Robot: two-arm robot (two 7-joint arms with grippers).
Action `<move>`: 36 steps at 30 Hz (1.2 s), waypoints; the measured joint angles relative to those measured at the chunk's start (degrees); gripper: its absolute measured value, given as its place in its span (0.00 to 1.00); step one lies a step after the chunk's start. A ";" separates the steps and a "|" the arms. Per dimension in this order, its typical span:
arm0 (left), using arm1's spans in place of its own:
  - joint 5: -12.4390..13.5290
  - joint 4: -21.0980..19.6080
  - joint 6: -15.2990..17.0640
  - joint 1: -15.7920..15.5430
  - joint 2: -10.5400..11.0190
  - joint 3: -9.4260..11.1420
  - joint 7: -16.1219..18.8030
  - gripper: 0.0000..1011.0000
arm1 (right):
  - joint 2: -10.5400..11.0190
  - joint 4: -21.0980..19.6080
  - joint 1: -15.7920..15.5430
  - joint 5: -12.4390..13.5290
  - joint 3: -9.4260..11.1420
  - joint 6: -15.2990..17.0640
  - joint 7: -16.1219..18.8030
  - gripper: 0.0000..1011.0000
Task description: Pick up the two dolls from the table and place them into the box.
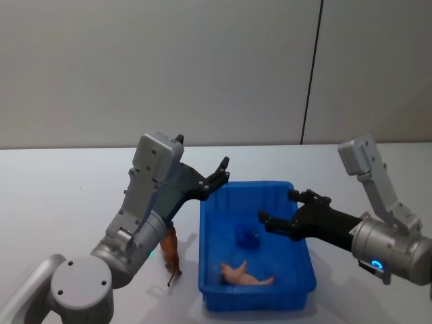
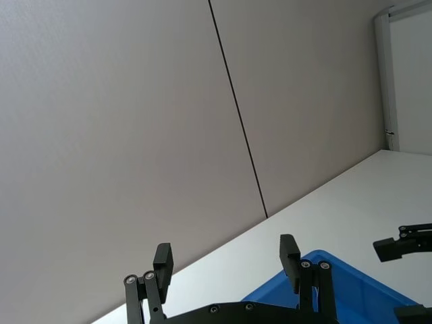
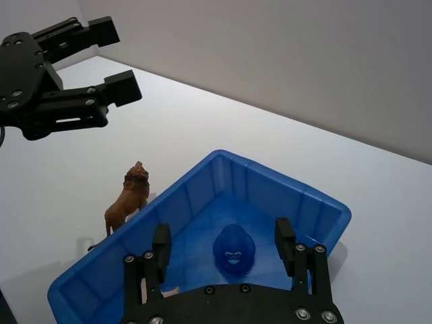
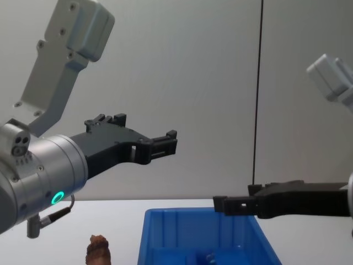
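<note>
Left gripper (image 1: 219, 173) is hovering, fingers apart, above the box's (image 1: 256, 184) far-left corner. The reddish-brown doll (image 1: 171, 251) is standing at its 7 o'clock on the white table (image 1: 54, 196), just beside the box, long axis running 12 to 6, nearer this arm. The pink doll (image 1: 244, 275) is lying inside the box; the right gripper (image 1: 279, 206) is hanging spread above it. A grey wall (image 1: 202, 67) is backing the table.

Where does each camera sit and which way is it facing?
Head view: up high, looking down at the box, pink doll inside, brown doll on the table beside it; left gripper and right gripper show.
Chest view: low, facing level toward the wall; both grippers reach in from the sides.
Left wrist view: behind the open left gripper, tilted up at the wall.
Right wrist view: behind the open right gripper, looking down into the box.
Shared: head and right wrist both show the brown doll outside the box.
</note>
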 joint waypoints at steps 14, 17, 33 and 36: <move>0.00 0.00 0.00 0.00 0.00 0.00 0.00 0.99 | 3.80 -2.12 -3.29 3.71 2.58 -1.89 -2.87 0.99; 0.00 0.00 0.00 0.00 0.00 0.00 0.00 0.99 | 4.79 -2.60 -4.20 4.55 3.17 -2.65 -3.22 0.99; 0.12 -0.38 0.35 0.36 0.19 0.00 0.07 0.99 | 9.87 -5.08 -9.10 8.15 6.19 -6.52 -4.15 0.99; 0.14 -0.87 0.73 0.75 0.51 -0.03 0.28 0.99 | 10.28 -5.30 -9.50 8.44 6.44 -6.86 -4.20 0.99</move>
